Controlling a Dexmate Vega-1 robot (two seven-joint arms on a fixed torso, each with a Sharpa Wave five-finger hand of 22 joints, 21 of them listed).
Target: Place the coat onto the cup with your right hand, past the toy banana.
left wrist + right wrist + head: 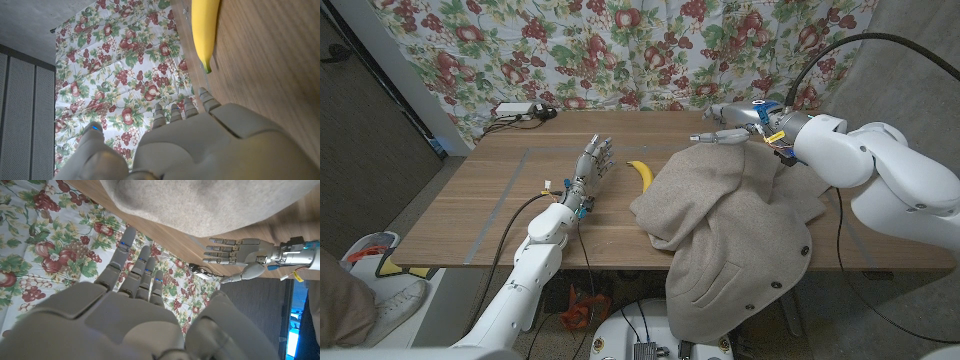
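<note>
Beige wool, head view: the coat (pixel 735 215) lies heaped on the table (pixel 470 215), its hem over the near edge; no cup that I can see, perhaps under the heap; toy banana (pixel 641 172) just beside its left edge
Left wrist view: my left hand (pixel 200 145) waits near the banana, fingers straight, slightly apart, empty
Right wrist view: my right hand (pixel 125 315) hovers past the coat's far edge, fingers spread, holding nothing
Advice: I should lift clear slowly, no snagging cloth

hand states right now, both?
Left hand: open, fingers apart, holding nothing, beside the toy banana.
Right hand: open, fingers extended, above the coat's far edge, holding nothing.
</note>
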